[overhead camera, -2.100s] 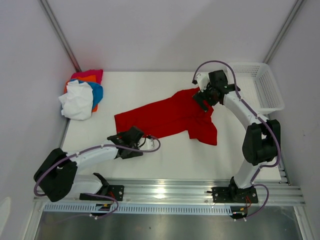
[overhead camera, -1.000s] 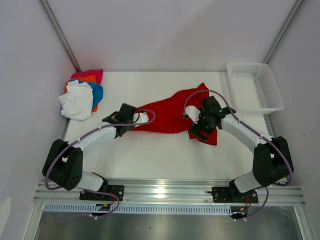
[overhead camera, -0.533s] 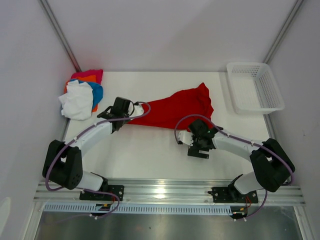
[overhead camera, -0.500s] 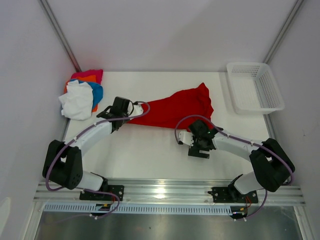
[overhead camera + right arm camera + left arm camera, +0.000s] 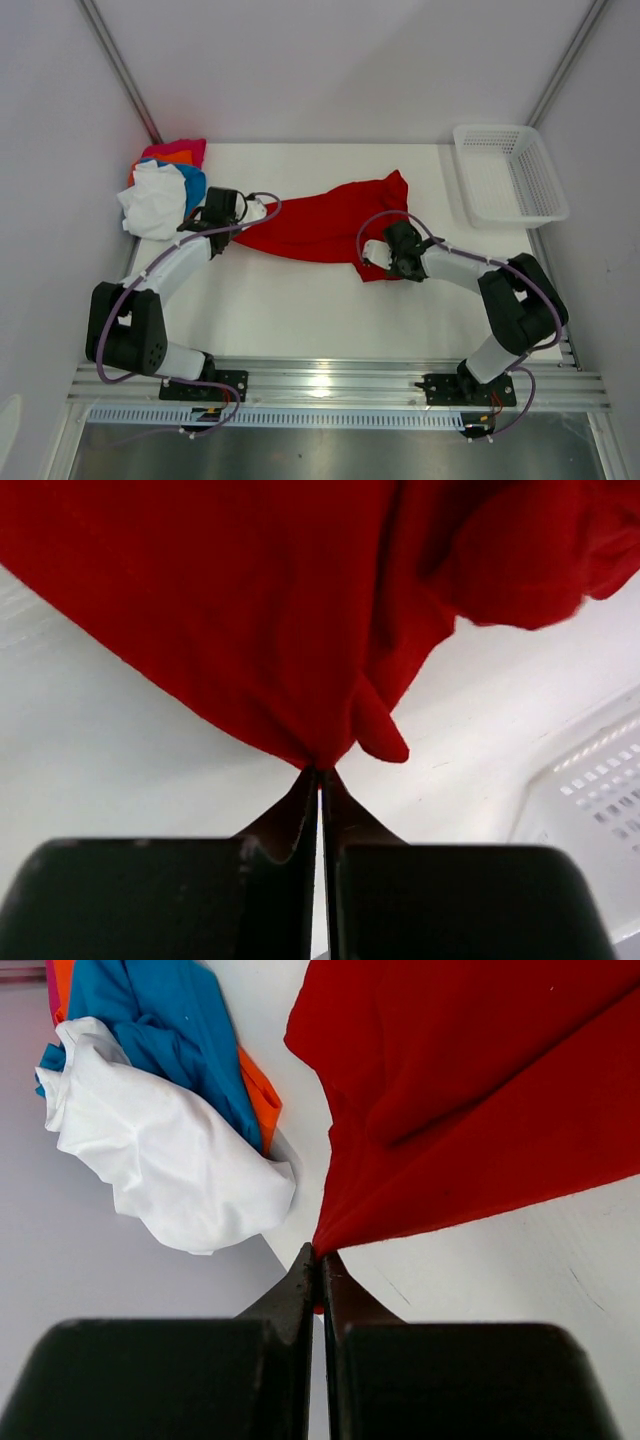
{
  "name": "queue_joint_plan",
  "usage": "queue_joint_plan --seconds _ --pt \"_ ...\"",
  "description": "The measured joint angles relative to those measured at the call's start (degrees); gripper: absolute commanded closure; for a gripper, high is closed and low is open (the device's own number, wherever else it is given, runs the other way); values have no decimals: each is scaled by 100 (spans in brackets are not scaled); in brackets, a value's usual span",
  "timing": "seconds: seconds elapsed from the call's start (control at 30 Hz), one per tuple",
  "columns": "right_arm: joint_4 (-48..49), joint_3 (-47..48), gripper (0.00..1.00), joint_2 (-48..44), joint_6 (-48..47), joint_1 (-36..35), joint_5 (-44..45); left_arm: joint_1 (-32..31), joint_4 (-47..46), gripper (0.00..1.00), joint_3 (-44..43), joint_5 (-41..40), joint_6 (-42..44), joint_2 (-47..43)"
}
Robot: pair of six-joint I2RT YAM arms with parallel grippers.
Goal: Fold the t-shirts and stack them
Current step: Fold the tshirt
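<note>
The large red t-shirt point(image 5: 320, 220) lies bunched across the middle of the table, stretched between both grippers. My left gripper point(image 5: 240, 225) is shut on its left end; in the left wrist view the red cloth point(image 5: 480, 1090) fans out from the pinched fingertips of that gripper point(image 5: 318, 1255). My right gripper point(image 5: 378, 265) is shut on the shirt's near right corner, and red cloth point(image 5: 250, 610) gathers into the tips of the right gripper point(image 5: 320, 770). At the back left is a pile of t-shirts: white point(image 5: 155, 200), blue point(image 5: 192, 183), orange point(image 5: 172, 156) and pink point(image 5: 190, 148).
A white mesh basket point(image 5: 510, 175) stands at the back right corner, its wall also showing in the right wrist view as the basket point(image 5: 590, 800). The pile's white shirt point(image 5: 160, 1160) lies close to the left gripper. Grey walls border the table left and right.
The left gripper has dragged the shirt's left end further toward the pile. The right gripper, open on the bare table before, has moved up to the shirt's near right corner and shut on it.
</note>
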State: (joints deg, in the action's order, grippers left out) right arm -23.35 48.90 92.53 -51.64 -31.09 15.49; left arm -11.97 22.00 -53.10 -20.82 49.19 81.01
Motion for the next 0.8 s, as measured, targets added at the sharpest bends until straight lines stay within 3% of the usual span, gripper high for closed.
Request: queue_joint_plan --seconds 0.13,0.43,0.8 --pt "-586 570 100 9 210 212 -483 0 -9 100 0 4 -4 4" --pt "-1851 2907 100 133 787 817 -2022 31 4 100 -96 39 -76 98" --pt "-1812 4430 100 1714 966 946 -1939 444 -155 99 -1283 -15 -136 1032"
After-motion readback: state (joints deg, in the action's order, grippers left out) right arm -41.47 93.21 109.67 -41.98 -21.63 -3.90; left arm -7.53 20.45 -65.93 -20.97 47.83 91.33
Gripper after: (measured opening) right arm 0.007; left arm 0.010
